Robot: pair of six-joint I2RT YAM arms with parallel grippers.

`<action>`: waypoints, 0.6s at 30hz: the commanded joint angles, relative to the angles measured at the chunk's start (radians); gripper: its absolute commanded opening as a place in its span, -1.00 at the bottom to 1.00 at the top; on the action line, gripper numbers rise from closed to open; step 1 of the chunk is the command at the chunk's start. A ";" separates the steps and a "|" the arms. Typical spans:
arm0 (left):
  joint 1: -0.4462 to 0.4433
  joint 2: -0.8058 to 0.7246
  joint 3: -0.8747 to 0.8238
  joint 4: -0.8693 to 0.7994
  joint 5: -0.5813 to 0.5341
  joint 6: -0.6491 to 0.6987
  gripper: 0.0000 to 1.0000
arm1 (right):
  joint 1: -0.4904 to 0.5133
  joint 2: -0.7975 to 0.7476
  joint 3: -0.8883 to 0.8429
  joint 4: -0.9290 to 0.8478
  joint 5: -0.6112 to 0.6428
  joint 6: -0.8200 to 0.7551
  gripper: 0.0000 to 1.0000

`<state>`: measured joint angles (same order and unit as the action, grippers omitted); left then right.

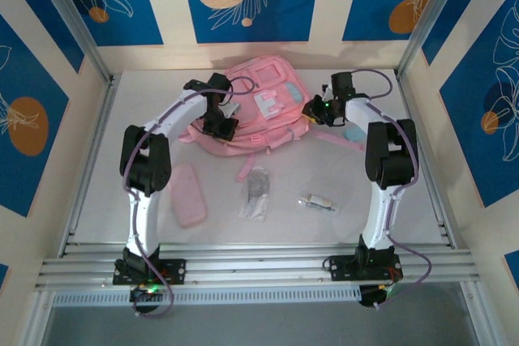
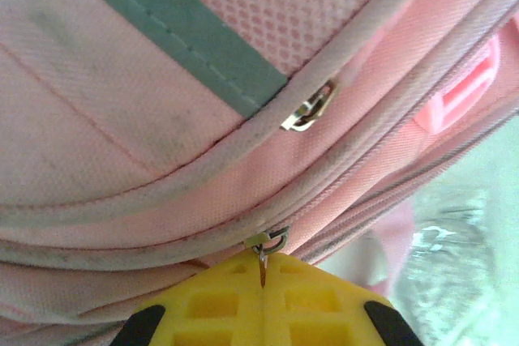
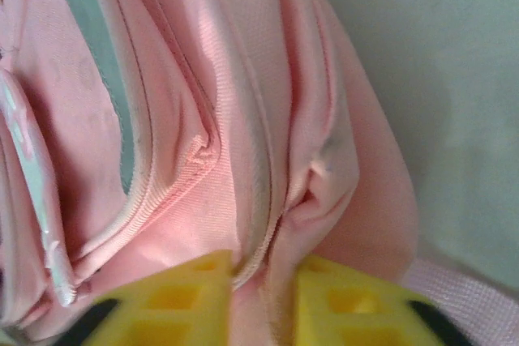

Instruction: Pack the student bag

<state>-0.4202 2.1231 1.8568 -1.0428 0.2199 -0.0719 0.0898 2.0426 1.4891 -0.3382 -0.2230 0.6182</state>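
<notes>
Broadly, by size:

- Counter (image 1: 105, 176): pale grey and walled in by blue-and-cream patterned panels.
- Student bag (image 1: 259, 107): pink, lies flat at the far middle of the counter, pale front patches up. One strap (image 1: 245, 169) trails toward the near side.
- Left arm reaches in to the bag's near-left edge. Left gripper (image 1: 219, 123) sits against the fabric. Its wrist view shows the yellow jaws (image 2: 262, 269) pressed together on a small metal zip pull (image 2: 268, 242) at a seam of the bag (image 2: 162, 119).
- Right arm reaches to the bag's right side. Right gripper (image 1: 312, 109) is at the edge there. In its wrist view the gripper (image 3: 263, 281) has its jaws a narrow gap apart, with a ridge of bag fabric (image 3: 243, 119) running into the gap. Cannot tell whether they pinch it.
- Pencil case (image 1: 188, 194): flat, pink, oblong, on the counter near the left arm, apart from the bag.
- Clear packet (image 1: 257, 192): crinkled, dark contents, just in front of the strap's end.
- Small white object (image 1: 318, 202): right of the packet, too small to identify.
- Second zip pull (image 2: 310, 109): lies loose higher on the bag, beside a grey-green band.
</notes>
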 commanded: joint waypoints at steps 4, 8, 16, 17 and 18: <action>-0.033 -0.046 0.042 0.032 0.208 -0.082 -1.00 | -0.008 -0.206 -0.145 0.039 -0.059 0.096 -0.06; -0.046 -0.043 0.057 0.033 0.194 -0.095 -1.00 | 0.030 -0.324 -0.302 0.123 -0.100 0.194 -0.03; -0.095 -0.077 -0.008 0.114 0.224 -0.151 -1.00 | 0.188 -0.367 -0.438 0.335 -0.150 0.413 -0.04; -0.101 -0.085 -0.019 0.131 0.231 -0.161 -1.00 | 0.206 -0.356 -0.440 0.356 -0.145 0.439 -0.04; -0.106 -0.095 -0.033 0.150 0.239 -0.174 -1.00 | 0.221 -0.343 -0.441 0.377 -0.141 0.461 -0.04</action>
<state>-0.4866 2.1006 1.8488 -0.9501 0.3523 -0.2047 0.2806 1.6779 1.0592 -0.0708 -0.3309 0.9604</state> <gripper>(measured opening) 0.045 0.482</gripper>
